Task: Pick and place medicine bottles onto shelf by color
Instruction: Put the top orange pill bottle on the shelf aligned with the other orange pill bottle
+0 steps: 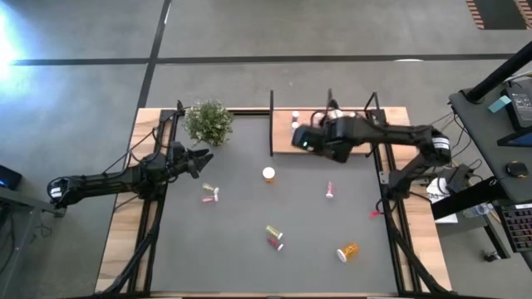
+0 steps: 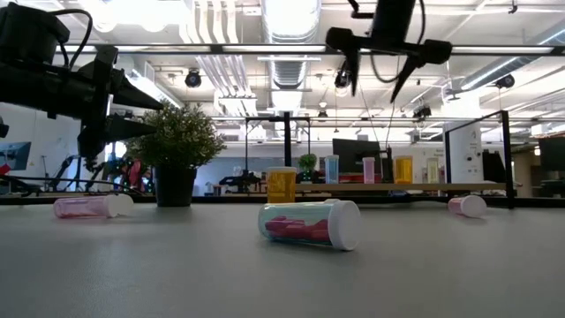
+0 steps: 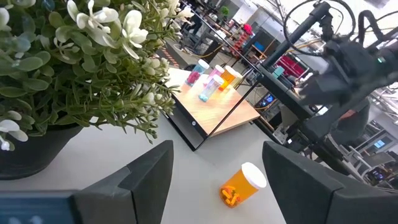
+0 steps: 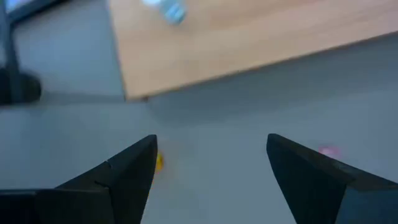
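**Orange bottle just off shelf edge, right arm nearer**

Orange bottle (image 1: 268, 174) sits on the bench just off the shelf (image 1: 287, 143) front-left corner; standing upright, white cap on top; several bottles already upright on the shelf. Right gripper (image 1: 309, 141) hovers over the shelf's left end, jaws apart, empty; bottle lies just beyond that edge from it. Left gripper (image 1: 202, 159) by the plant (image 1: 209, 121), well apart from the shelf, jaws apart, empty, pointed toward the bottle. Other loose bottles scattered farther out; judgement: right arm is closer, grasp across the short axis.
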